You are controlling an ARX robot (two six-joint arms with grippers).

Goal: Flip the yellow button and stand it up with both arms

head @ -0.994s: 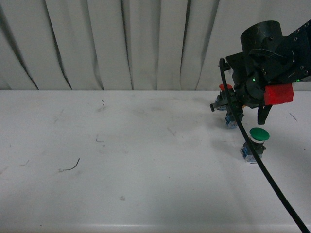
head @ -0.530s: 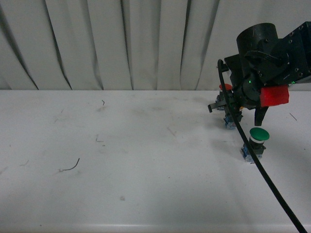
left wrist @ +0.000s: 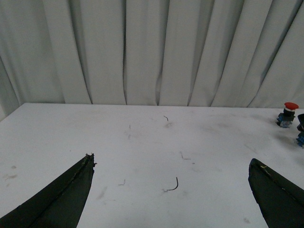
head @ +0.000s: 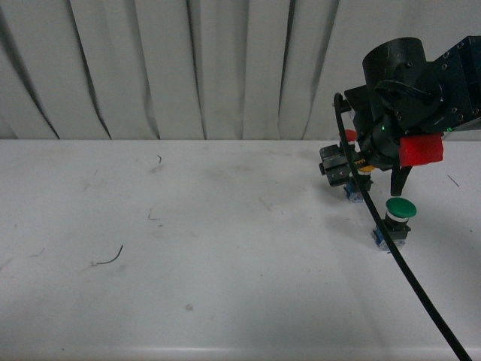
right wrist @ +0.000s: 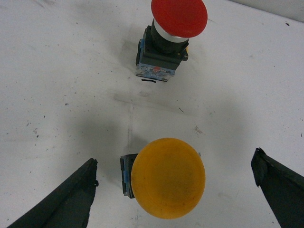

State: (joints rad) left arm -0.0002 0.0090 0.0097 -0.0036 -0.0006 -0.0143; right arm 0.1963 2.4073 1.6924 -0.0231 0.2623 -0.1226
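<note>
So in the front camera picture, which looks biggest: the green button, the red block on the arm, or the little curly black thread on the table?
1. Red block, though it's nearer the camera.
2. Green button.
3. Black thread.

Light was soft and even in all three views, coming from above, with no glare on the matte white desk (head: pixel 188 248). The pleated curtain (head: pixel 188 68) carried gentle vertical shading in its folds. In the front view the right arm (head: pixel 421 90) read as a near-featureless black mass – detail lost in the dark – and the picture was slightly grainy. In the right wrist view the yellow button (right wrist: pixel 167 177) was sharp and evenly lit, casting a faint diffuse shadow on the desk beside it, while the dark fingers (right wrist: pixel 61 202) at the picture's edges looked soft – as did those in the left wrist view
</note>
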